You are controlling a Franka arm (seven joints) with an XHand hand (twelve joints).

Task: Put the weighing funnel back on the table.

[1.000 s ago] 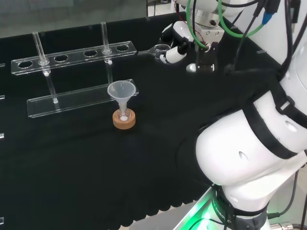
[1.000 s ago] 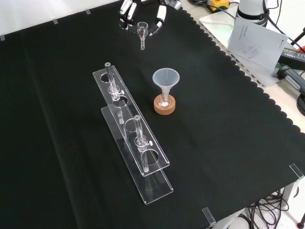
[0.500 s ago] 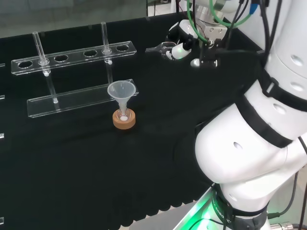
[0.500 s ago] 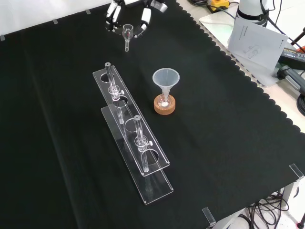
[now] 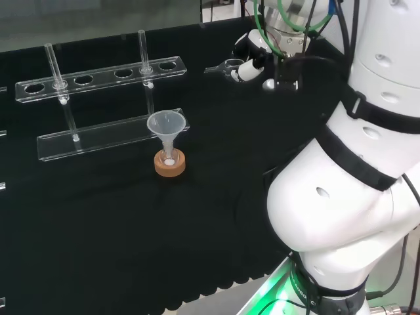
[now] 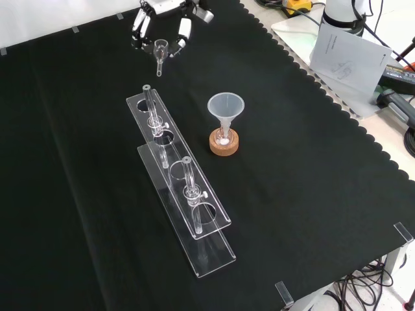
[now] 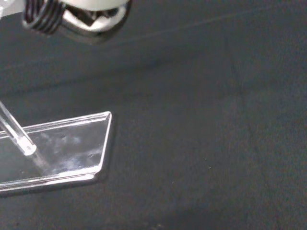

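The hand (image 5: 250, 56) is holding the weighing funnel (image 6: 160, 48) pinched between its curled fingers (image 6: 184, 29) at the far edge of the counter (image 6: 292, 162) in the front view, the stem sticking out past the fingertips toward the far end of the clear rack (image 6: 213, 223).
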